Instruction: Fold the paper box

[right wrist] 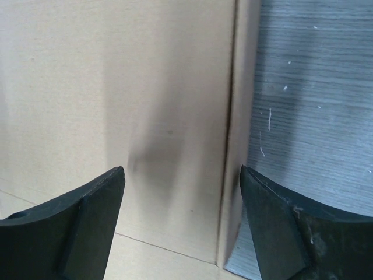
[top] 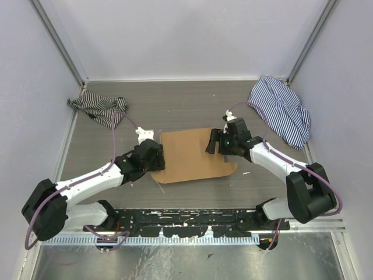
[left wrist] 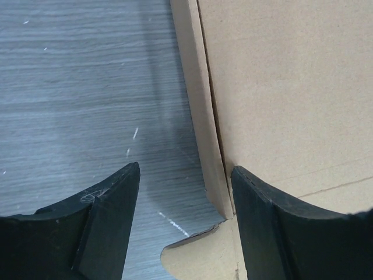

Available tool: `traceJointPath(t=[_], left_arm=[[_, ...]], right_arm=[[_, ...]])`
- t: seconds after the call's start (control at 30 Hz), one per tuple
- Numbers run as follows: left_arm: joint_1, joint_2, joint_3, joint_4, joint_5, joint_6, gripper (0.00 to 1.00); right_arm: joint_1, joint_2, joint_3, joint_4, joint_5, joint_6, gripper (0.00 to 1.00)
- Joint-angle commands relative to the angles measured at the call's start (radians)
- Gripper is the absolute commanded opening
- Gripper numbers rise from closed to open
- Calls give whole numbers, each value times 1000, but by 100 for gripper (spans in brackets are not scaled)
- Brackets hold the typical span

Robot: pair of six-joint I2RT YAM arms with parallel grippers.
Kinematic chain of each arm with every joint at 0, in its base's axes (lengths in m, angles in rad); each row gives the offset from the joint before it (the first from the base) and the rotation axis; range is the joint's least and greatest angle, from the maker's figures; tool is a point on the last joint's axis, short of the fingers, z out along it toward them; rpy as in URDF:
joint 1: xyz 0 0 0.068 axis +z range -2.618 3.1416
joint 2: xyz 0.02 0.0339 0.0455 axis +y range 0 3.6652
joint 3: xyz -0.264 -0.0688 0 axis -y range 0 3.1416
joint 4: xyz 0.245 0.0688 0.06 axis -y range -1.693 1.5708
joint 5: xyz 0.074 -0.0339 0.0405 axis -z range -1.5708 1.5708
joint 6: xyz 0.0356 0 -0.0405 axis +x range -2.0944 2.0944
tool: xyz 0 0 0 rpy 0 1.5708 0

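The paper box [top: 191,155] is a brown cardboard sheet lying nearly flat in the middle of the table. My left gripper [top: 156,153] stands open over its left edge, one finger above the table and the other above the cardboard [left wrist: 280,87]; nothing is gripped. In the left wrist view a narrow side flap [left wrist: 204,116] runs along a crease, with a rounded tab [left wrist: 204,256] near my fingertips. My right gripper [top: 214,142] is open astride the box's right edge. The right wrist view shows the brown panel [right wrist: 116,87] and a narrow side strip [right wrist: 239,146] between the open jaws.
A dark striped cloth [top: 98,107] lies bunched at the back left corner. A blue-and-white striped cloth [top: 282,109] lies at the back right. White walls enclose the grey wood-grain table [top: 175,105]. A black rail [top: 186,221] runs along the near edge.
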Motion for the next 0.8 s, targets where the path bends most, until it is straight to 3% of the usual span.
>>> traceJointPath(t=[0.0,0.77], left_arm=[[4,65,48,72,32,43,70],[182,501,462,88,206,163,66]], right_arm=[[-3,22,15,89,-37,-9,84],[-3,320,291,127,22,30,76]])
